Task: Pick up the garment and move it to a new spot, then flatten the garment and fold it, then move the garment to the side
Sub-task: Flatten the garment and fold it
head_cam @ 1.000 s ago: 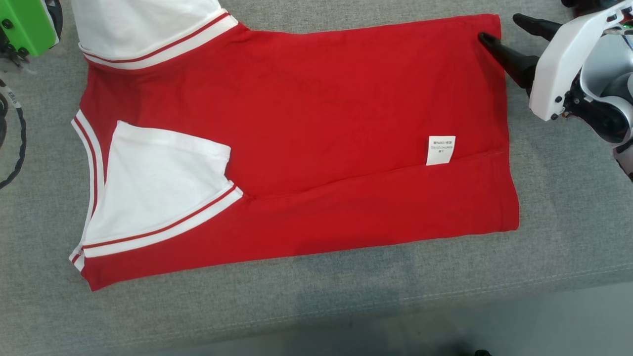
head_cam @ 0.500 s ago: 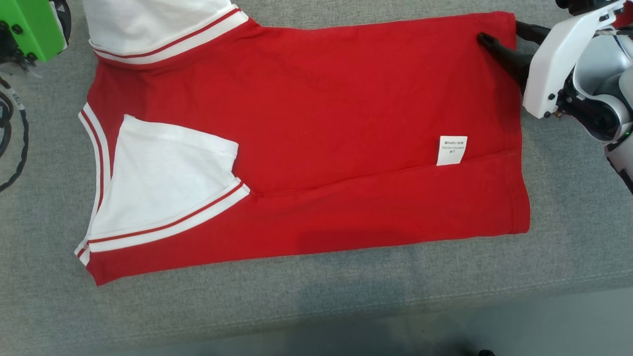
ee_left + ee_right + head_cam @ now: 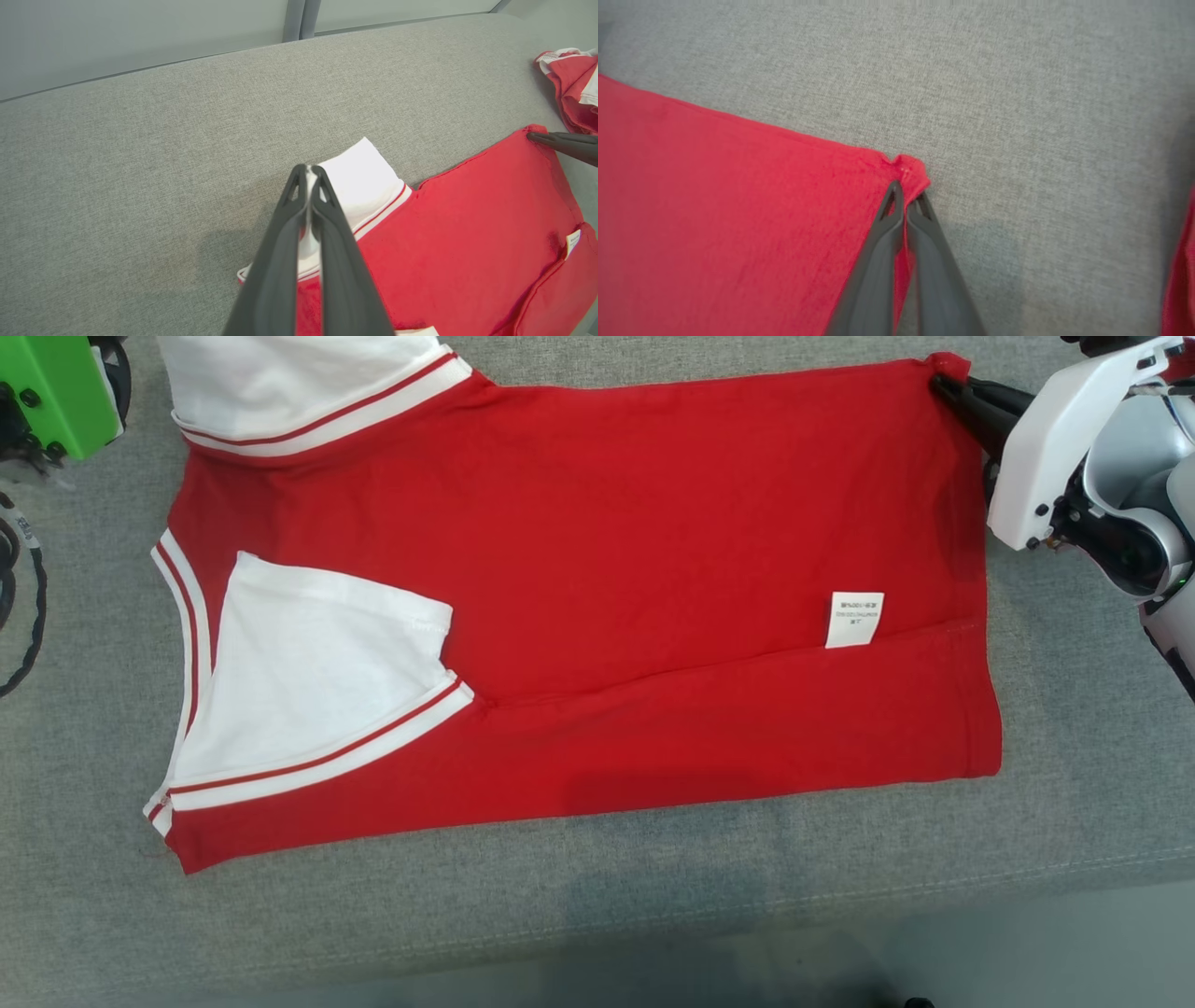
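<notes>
The garment (image 3: 607,569) is a red shirt with white sleeves, lying flat and folded lengthwise on the grey padded surface (image 3: 560,915), a white label near its right hem. My right gripper (image 3: 938,383) is shut on the garment's far right corner; the right wrist view shows the red corner (image 3: 908,170) bunched at my shut fingertips (image 3: 903,189). My left gripper (image 3: 308,170) is shut and empty above the white sleeve (image 3: 359,177) at the far left corner, with white cloth showing between the fingers. The right gripper's finger (image 3: 560,142) also appears at the red corner in the left wrist view.
A second red and white cloth (image 3: 574,93) lies crumpled beyond the right corner, also at the edge (image 3: 1181,280) of the right wrist view. The surface's front edge (image 3: 840,896) runs below the garment. A black cable (image 3: 33,616) hangs at left beneath the green housing (image 3: 51,387).
My right gripper's fingers, open astride the far right corner a second ago, have shut on it and pinched it up slightly. The head camera shifted a little; the garment stayed put.
</notes>
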Controlling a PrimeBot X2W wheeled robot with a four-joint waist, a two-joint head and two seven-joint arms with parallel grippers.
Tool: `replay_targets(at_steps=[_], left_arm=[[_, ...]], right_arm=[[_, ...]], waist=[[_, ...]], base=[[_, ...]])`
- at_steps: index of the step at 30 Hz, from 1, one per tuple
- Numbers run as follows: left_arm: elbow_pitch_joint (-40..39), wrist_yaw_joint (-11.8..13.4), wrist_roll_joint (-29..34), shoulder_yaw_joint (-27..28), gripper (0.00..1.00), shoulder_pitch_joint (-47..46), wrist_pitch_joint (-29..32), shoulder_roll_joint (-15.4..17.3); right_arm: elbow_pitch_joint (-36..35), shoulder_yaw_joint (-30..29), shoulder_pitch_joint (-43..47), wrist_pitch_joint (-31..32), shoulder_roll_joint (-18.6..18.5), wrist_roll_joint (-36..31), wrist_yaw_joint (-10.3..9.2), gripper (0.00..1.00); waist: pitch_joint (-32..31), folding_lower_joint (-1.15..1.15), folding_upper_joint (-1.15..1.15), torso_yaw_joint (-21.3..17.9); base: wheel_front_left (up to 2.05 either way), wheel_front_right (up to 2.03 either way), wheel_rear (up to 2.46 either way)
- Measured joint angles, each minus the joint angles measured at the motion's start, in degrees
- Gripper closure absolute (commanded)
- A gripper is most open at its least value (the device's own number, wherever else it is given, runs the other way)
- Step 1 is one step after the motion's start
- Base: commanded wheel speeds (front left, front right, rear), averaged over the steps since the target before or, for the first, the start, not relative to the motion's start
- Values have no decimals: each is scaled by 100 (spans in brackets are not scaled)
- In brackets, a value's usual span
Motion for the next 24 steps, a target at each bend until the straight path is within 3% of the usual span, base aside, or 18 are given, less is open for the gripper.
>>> replay_targets(at_steps=[24], left_arm=[[-354,0,-333,-167,100,476,-411,41]], right_arm=[[-71,215,302,-651,-62,-148,63,100]], waist=[[-461,0,0,-25]], base=[[0,0,0]])
